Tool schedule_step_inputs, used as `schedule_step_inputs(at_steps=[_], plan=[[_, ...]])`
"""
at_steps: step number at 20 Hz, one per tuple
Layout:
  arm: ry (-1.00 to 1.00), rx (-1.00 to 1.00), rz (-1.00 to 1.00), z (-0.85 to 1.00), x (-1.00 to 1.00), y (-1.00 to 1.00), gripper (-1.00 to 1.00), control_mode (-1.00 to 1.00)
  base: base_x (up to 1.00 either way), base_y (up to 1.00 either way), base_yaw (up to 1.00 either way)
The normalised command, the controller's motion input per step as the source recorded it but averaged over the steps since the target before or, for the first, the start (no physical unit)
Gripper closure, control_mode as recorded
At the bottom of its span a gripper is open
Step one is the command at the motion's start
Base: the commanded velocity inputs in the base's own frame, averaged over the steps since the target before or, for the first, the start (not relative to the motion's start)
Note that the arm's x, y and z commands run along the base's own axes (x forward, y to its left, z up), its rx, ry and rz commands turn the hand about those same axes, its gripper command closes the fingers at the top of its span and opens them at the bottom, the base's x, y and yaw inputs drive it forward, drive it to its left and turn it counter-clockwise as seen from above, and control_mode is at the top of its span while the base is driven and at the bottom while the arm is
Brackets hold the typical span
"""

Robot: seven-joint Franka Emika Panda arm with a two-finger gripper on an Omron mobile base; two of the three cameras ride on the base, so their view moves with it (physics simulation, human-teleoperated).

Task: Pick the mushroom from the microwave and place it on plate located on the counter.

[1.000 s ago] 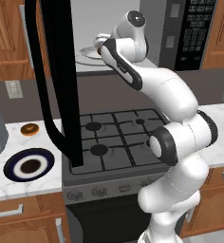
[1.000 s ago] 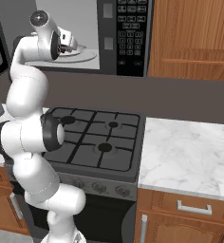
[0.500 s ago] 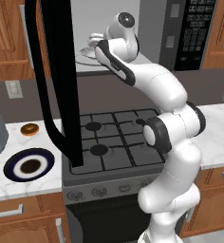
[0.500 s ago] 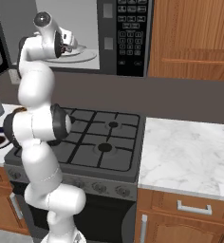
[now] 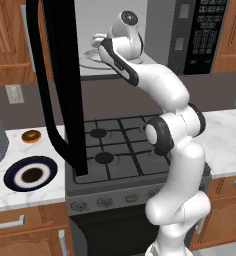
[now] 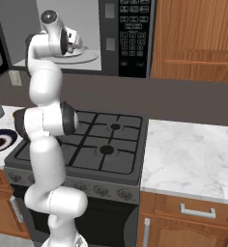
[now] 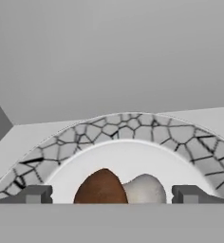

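Tool (image 7: 112, 194) spread wide inside the microwave (image 5: 155, 35), one fingertip (image 7: 34, 194) on each side of the mushroom (image 7: 117, 189), whose lower part is hidden behind the tool's own body. It lies on a white plate (image 7: 133, 159) with a crackle-patterned rim. Down on the marble bench (image 5: 20, 192) sits the navy plate (image 5: 31, 174), a doughnut (image 5: 31, 135) beyond it, beside the black stovetop (image 5: 120, 155).

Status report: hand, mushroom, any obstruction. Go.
Hand open inside the microwave, fingers either side of the mushroom, not closed on it. Mushroom lies on the white plate. Blue plate waits on the counter. Open door hangs between.
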Motion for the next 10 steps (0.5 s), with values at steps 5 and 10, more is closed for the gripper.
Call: schedule_step_inputs(at_steps=[5, 10], plan=[[0.07, 0.00, 0.00, -0.12, 0.08, 0.00, -1.00, -1.00, 0.00, 0.00, 0.00], [0.00, 0.00, 0.00, -0.50, 0.00, 0.00, -1.00, -1.00, 0.00, 0.00, 0.00]])
